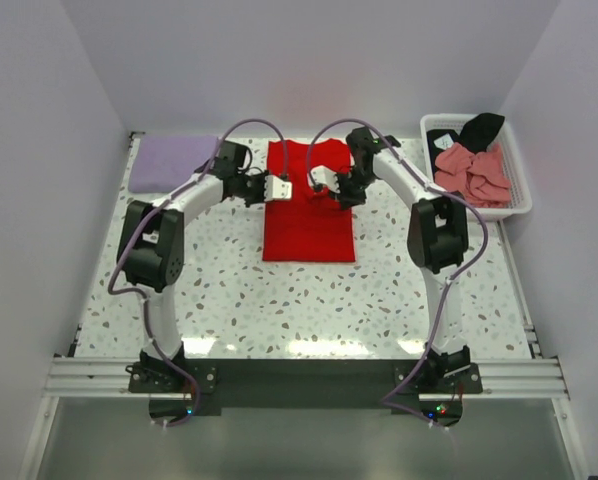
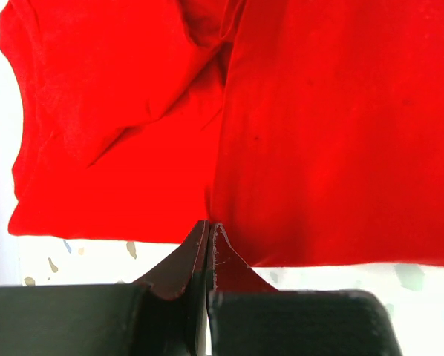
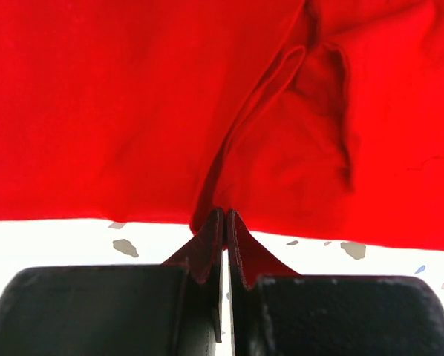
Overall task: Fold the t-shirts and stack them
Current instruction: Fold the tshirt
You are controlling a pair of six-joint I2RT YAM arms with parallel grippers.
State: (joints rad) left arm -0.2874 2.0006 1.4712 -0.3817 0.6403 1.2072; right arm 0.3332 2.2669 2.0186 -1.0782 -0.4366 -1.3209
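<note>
A bright red t-shirt [image 1: 309, 225] lies flat in the middle of the table, collar toward the far side. My left gripper [image 1: 278, 188] is at its left edge, shut on a pinch of the red cloth [image 2: 318, 111]. The jaws meet at the hem in the left wrist view [image 2: 209, 224]. My right gripper [image 1: 323, 180] is over the shirt's upper right part, shut on a raised fold of the red t-shirt [image 3: 96, 111]. Its fingertips are together in the right wrist view [image 3: 226, 213]. A folded lavender t-shirt [image 1: 174, 160] lies at the far left.
A white slatted basket [image 1: 449, 117] stands at the far right, holding crumpled salmon-pink cloth [image 1: 474, 172] and a black piece [image 1: 479, 128]. The speckled tabletop [image 1: 309, 300] is bounded by white walls on three sides, with the arm bases at the near edge.
</note>
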